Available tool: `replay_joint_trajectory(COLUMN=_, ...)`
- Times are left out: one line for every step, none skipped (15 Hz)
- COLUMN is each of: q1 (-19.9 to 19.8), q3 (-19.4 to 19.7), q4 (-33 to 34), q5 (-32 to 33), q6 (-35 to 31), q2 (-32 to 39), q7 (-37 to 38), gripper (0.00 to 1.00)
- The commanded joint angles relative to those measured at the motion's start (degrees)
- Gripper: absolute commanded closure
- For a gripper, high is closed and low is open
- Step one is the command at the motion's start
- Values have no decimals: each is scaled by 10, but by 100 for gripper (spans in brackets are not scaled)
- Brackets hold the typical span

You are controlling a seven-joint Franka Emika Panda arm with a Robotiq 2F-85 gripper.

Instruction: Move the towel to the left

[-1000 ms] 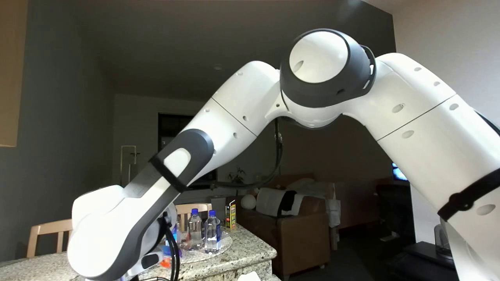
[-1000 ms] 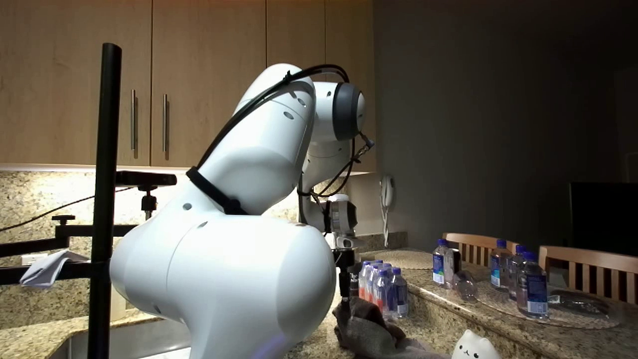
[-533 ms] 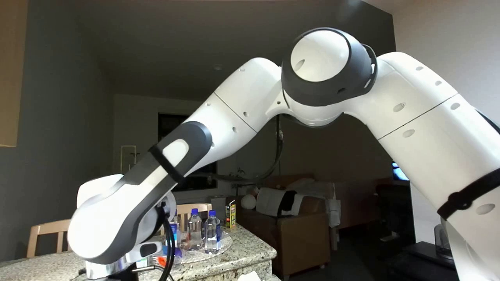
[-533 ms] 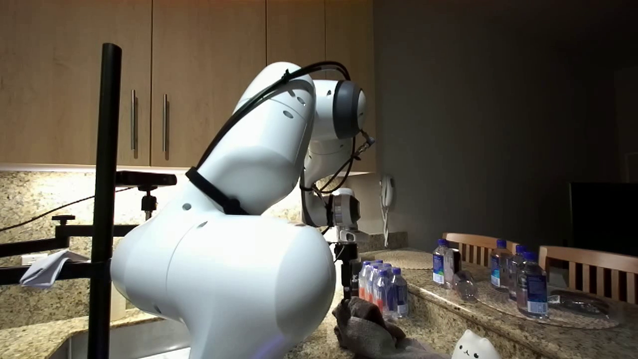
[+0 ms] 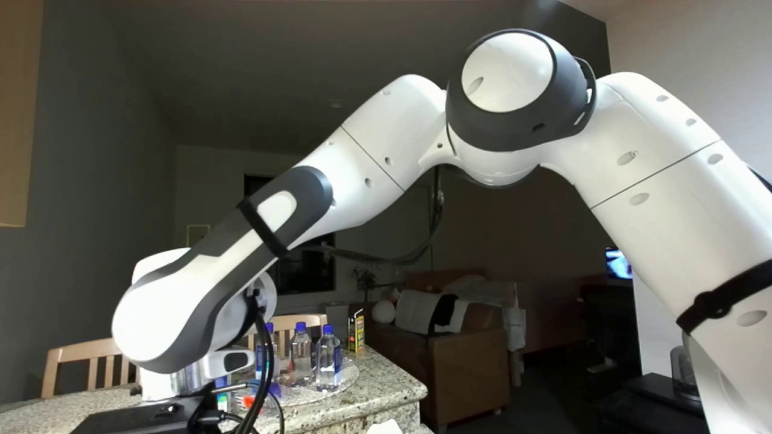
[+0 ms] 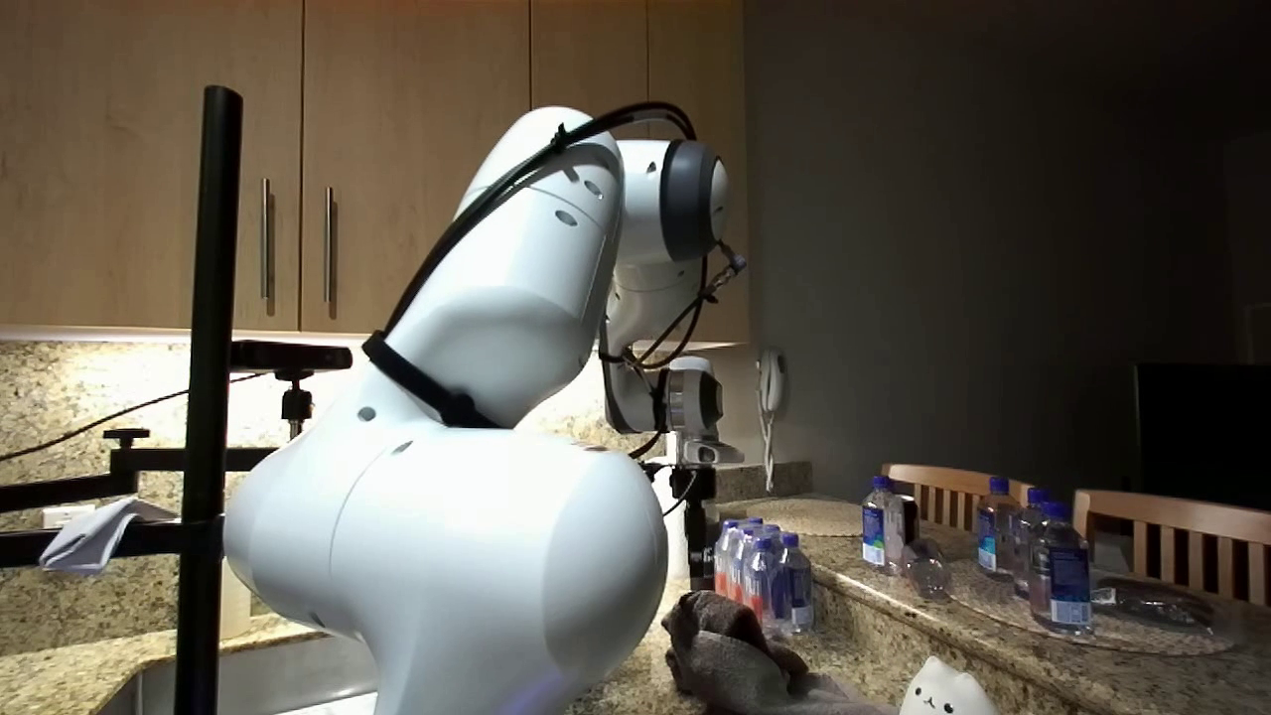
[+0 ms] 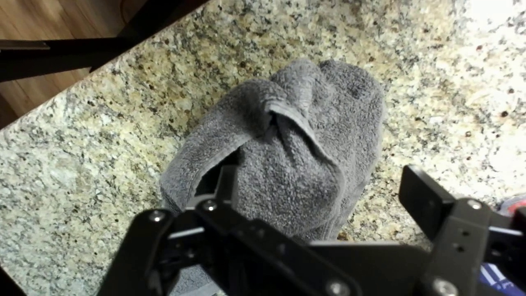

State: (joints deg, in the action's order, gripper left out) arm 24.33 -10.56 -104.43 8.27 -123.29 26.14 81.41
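Note:
The grey towel (image 6: pixel 730 660) lies bunched in soft folds on the granite counter in an exterior view. The towel (image 7: pixel 287 164) also fills the middle of the wrist view, with a raised fold and a dark hollow at its left. My gripper (image 7: pixel 318 181) is open, with nothing between its fingers. Its left finger overlaps the towel in the picture, and its right finger is over bare counter. In an exterior view the gripper (image 6: pixel 701 556) points down just above and behind the towel, apart from it. The towel is not visible in the exterior view with the sofa.
Several small bottles (image 6: pixel 760 581) stand packed together right beside the gripper. Larger bottles (image 6: pixel 1060 576) stand on the raised ledge. A white cat figure (image 6: pixel 943 687) is near the towel. A sink (image 6: pixel 268 675) and a black pole (image 6: pixel 209 397) are at the left. The counter edge (image 7: pixel 92 74) shows upper left.
The arm has risen, lifting the gripper up from the towel, and has shifted slightly right in the exterior view with the sofa. The towel has stayed in place.

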Motion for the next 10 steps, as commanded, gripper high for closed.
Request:
replay_joint_trajectory(q1=-22, q3=-11, q4=-30, q5=-28, q6=26, q2=-41, q7=-96, gripper=0)
replay_joint_trajectory(q1=-27, q3=-14, q4=-33, q5=-37, q6=33, q2=-48, q7=-124, gripper=0)
replay_joint_trajectory(q1=-33, q3=-16, q4=-35, q5=-48, q6=41, q2=-54, q7=-152, gripper=0)
replay_joint_trajectory(q1=-39, q3=-18, q4=-38, q5=-59, q6=49, q2=-61, q7=-183, gripper=0)
replay_joint_trajectory(q1=-42, q3=-18, q4=-39, q5=-67, q6=59, q2=-66, q7=-206, gripper=0)
replay_joint_trajectory(q1=-46, q3=-17, q4=-41, q5=-73, q6=69, q2=-74, q7=-234, gripper=0)
replay_joint_trajectory(q1=-48, q3=-16, q4=-42, q5=-76, q6=80, q2=-79, q7=-257, gripper=0)
replay_joint_trajectory(q1=-50, q3=-13, q4=-43, q5=-74, q6=91, q2=-85, q7=-277, gripper=0)
replay_joint_trajectory(q1=-51, q3=-11, q4=-44, q5=-72, q6=99, q2=-90, q7=-293, gripper=0)
replay_joint_trajectory(q1=-52, q3=-8, q4=-44, q5=-66, q6=107, q2=-94, q7=-307, gripper=0)
